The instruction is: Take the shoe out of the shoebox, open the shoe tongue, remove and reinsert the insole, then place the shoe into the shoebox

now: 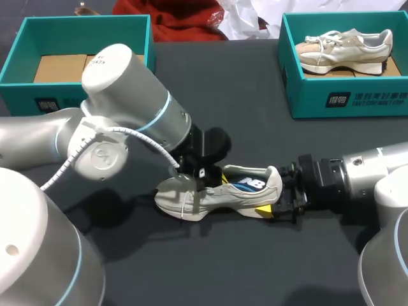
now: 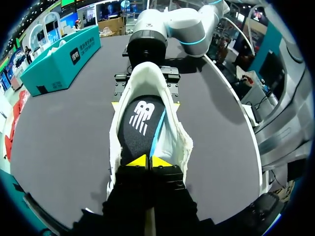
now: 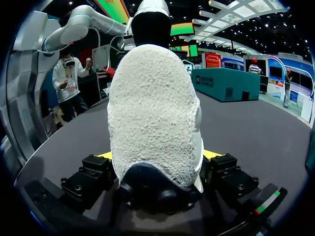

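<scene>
- Right now the shoe (image 1: 217,194) is lying upright on the table (image 1: 255,121), outside both boxes and between the two grippers.
- The right gripper (image 3: 158,155) is clamping the heel with its jaws nearly wide open and its fingers (image 3: 104,156) pressing on it from either side.
- The left gripper (image 2: 148,162) is sitting over the shoe's opening at the toe end. Its yellow tips are shut together at the shoe's tongue, above the front of the dark insole (image 2: 142,120). Whether they are pinching anything, I cannot tell.
- The insole is lying inside the shoe, running ahead of the left gripper towards the heel and the right gripper.
- Behind the left arm, the left box (image 1: 38,102) is holding cardboard (image 1: 60,67).
- Beyond the right gripper and well apart from it, the right box (image 1: 344,99) is holding a second shoe (image 1: 344,50).
</scene>
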